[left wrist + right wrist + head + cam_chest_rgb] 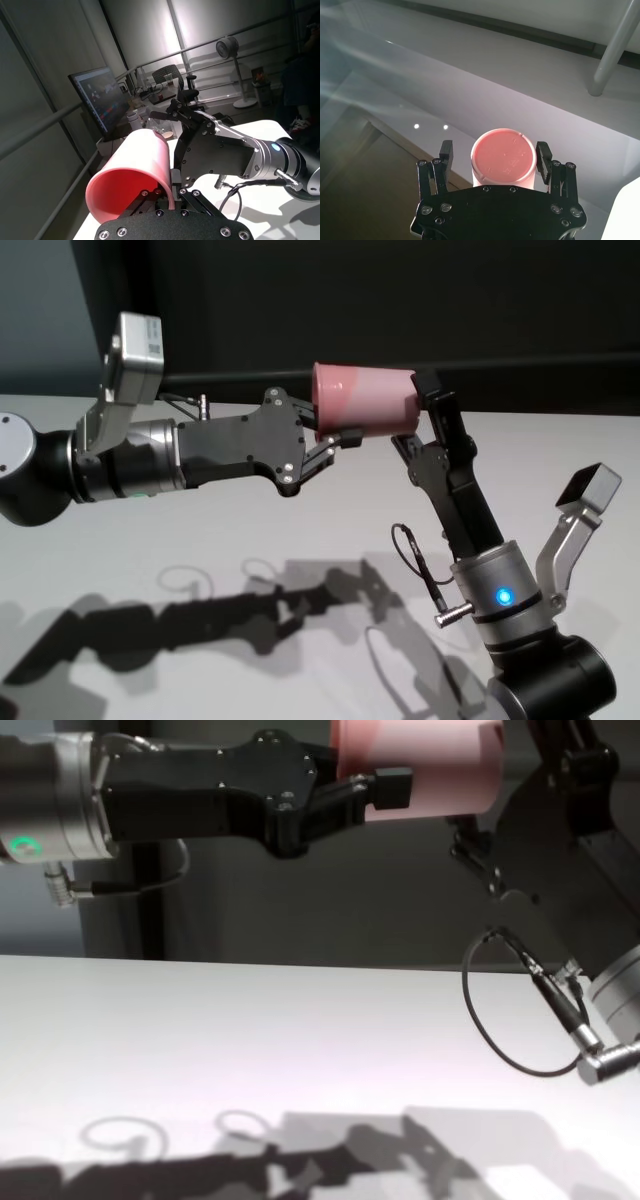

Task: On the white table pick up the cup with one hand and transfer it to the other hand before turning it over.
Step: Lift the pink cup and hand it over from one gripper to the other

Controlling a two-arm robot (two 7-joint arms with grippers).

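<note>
The pink cup (365, 398) lies on its side in mid-air, well above the white desk (250, 540). Your left claw (340, 435) is closed on the cup's open rim end. Your right claw (420, 410) brackets the flat base end, one finger (445, 152) on each side; they are open and do not grip the cup.

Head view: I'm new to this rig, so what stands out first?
A pink cup lying sideways in mid-air, high above the white table. The left gripper grips its open end; the right gripper's fingers flank its base, with gaps showing in the right wrist view.
</note>
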